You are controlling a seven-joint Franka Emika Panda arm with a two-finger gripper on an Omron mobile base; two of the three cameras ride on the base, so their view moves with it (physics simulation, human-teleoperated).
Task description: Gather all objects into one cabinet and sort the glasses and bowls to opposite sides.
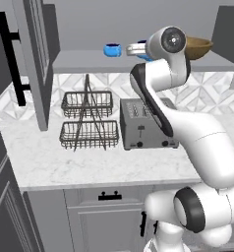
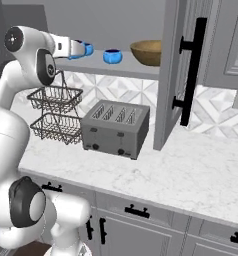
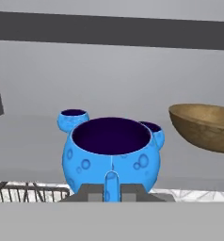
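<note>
My gripper [image 3: 111, 187] is shut on a blue cup [image 3: 111, 157], pinching its handle, at the front edge of the open grey cabinet's shelf [image 1: 84, 61]. Whether the cup rests on the shelf I cannot tell. From the sides the gripper [image 1: 138, 49] [image 2: 80, 48] shows at shelf height with the held cup [image 2: 88, 49] at its tip. A second blue cup [image 3: 72, 119] [image 1: 112, 49] stands on the shelf to the left. A third cup [image 3: 155, 132] [image 2: 112, 56] stands behind and right. Further right on the shelf sits the brown wooden bowl [image 3: 205, 126] [image 1: 200, 47] [image 2: 146, 52].
Both cabinet doors stand open: one at left [image 1: 38, 59], one at right [image 2: 172, 75] with a long black handle [image 2: 193, 70]. On the marble counter [image 2: 201, 175] below are a silver toaster [image 1: 146, 125] [image 2: 116, 127] and a two-tier wire basket rack [image 1: 87, 120] [image 2: 53, 112].
</note>
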